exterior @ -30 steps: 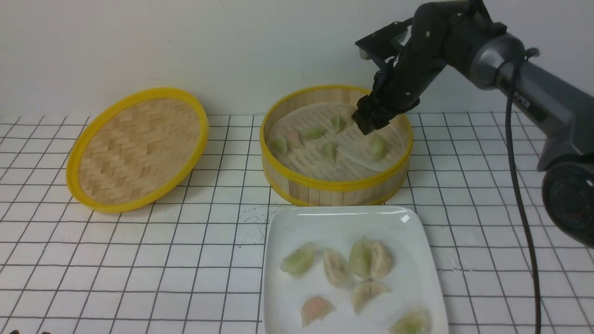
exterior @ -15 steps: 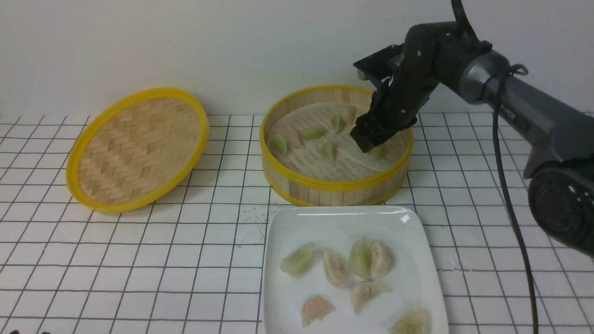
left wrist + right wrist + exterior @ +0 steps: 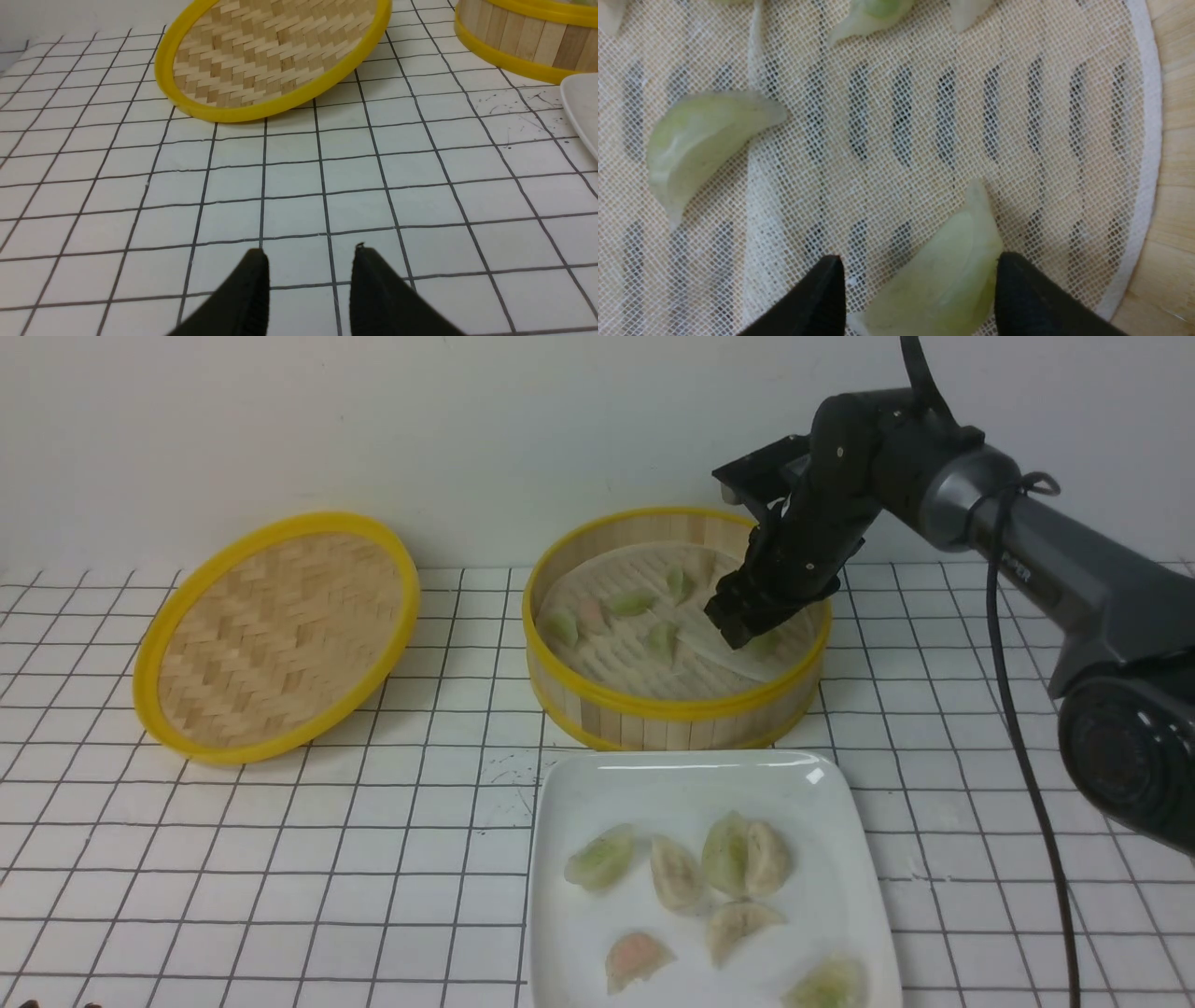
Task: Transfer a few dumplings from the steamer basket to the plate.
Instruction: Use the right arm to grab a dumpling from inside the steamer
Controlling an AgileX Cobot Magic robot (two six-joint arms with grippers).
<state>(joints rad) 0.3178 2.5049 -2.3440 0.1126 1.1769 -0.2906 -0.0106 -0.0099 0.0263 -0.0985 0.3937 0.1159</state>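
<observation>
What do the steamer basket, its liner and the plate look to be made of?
The steamer basket: bamboo or light wood slats, matt, with yellow rims, possibly plastic. The liner: whitish woven gauze; the open mesh shows close up. The plate: glossy white, ceramic or melamine; bright highlights along its rim.

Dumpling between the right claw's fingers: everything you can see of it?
The dumpling is a pale green, translucent crescent with smooth, glossy skin and one pointed tip away from the right claw. It lies flat on the white mesh liner, near the liner's edge, inside the steamer basket. The claw straddles it, jaws open: one finger seems to touch its curved side, the other is right at its lower left edge. Its near end is out of frame.
</observation>
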